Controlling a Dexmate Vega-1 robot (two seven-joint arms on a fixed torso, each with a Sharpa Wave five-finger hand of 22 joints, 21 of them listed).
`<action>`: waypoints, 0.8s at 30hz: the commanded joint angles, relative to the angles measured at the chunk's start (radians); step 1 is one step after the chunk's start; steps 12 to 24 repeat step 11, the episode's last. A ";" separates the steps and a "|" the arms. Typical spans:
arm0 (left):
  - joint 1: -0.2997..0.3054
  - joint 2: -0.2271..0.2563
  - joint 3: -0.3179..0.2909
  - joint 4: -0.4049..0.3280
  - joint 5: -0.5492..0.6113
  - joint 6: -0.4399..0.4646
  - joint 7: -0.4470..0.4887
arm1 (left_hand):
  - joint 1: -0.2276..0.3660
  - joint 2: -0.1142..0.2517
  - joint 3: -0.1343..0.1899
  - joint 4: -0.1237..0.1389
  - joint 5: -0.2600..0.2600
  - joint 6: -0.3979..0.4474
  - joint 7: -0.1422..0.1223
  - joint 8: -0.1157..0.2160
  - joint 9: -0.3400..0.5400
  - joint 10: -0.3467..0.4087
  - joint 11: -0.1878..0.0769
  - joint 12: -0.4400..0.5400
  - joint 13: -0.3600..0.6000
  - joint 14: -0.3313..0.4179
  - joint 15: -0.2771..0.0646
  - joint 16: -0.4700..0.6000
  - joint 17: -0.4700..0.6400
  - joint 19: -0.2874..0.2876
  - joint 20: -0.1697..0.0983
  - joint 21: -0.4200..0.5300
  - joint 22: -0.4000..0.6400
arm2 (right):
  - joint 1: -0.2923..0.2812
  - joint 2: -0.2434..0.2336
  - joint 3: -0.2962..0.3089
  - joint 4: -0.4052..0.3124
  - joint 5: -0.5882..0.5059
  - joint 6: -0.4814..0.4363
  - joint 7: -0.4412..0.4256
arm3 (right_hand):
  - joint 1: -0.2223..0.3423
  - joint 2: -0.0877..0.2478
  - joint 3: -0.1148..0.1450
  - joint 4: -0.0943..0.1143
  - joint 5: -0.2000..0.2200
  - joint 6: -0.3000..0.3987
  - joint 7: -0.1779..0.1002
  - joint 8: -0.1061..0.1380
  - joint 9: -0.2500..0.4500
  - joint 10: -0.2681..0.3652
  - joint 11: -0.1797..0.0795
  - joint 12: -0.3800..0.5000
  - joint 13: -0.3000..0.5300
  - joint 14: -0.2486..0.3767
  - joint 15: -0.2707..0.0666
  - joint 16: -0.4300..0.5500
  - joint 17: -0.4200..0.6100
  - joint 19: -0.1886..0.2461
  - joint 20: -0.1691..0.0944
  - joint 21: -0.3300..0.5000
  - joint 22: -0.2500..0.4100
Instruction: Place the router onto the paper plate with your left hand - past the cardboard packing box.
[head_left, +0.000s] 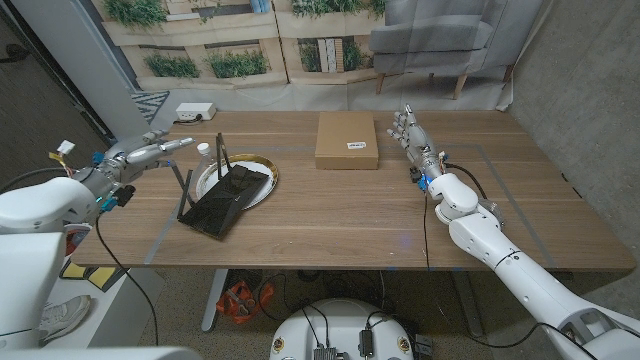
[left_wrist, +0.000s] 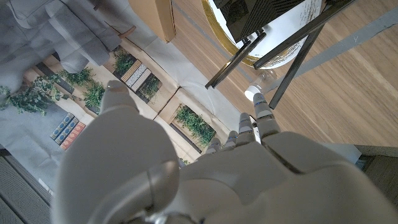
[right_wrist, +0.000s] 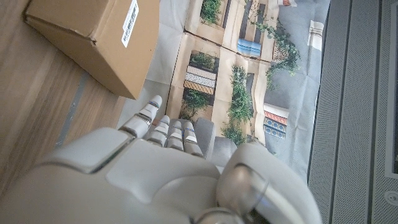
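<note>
A wooden bench (head_left: 330, 215) was seen across the middle of the head view, its grain running left to right. A paper plate (head_left: 262, 187) with a gold rim was set on it at centre left, and a black router (head_left: 225, 196) with upright antennas was laid across the plate, its lower end reaching past the rim toward the bench's front. A small clear bottle (head_left: 204, 152) was stood just beside the plate's upper left. A cardboard packing box (head_left: 347, 140) was laid flat at upper centre, well apart from the plate.
</note>
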 joint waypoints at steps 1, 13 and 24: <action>-0.033 0.039 0.016 0.071 -0.033 -0.062 -0.006 | 0.001 0.007 -0.007 0.001 0.008 -0.034 0.034 0.005 0.002 -0.006 0.006 0.009 0.004 0.008 -0.001 0.005 0.001 0.001 0.002 0.007 0.005 | -0.021 -0.001 -0.009 -0.039 -0.023 -0.022 -0.047 | -0.002 0.000 0.007 0.004 -0.001 0.005 0.008 0.003 0.003 0.004 0.000 -0.001 0.005 0.006 0.005 0.000 0.003 0.005 0.001 0.002 0.003; -0.046 0.055 0.027 0.093 -0.060 -0.084 0.005 | 0.002 0.007 -0.009 0.001 0.009 -0.034 0.034 0.005 0.002 -0.006 0.006 0.009 0.003 0.009 -0.002 0.005 0.001 0.001 0.002 0.007 0.005 | -0.020 0.008 -0.012 -0.034 -0.023 -0.015 -0.051 | -0.002 -0.001 0.007 0.004 -0.001 0.004 0.008 0.003 0.003 0.004 0.001 0.000 0.005 0.006 0.005 0.000 0.003 0.005 0.001 0.002 0.003; -0.046 0.055 0.027 0.093 -0.060 -0.084 0.005 | 0.002 0.007 -0.009 0.001 0.009 -0.034 0.034 0.005 0.002 -0.006 0.006 0.009 0.003 0.009 -0.002 0.005 0.001 0.001 0.002 0.007 0.005 | -0.020 0.008 -0.012 -0.034 -0.023 -0.015 -0.051 | -0.002 -0.001 0.007 0.004 -0.001 0.004 0.008 0.003 0.003 0.004 0.001 0.000 0.005 0.006 0.005 0.000 0.003 0.005 0.001 0.002 0.003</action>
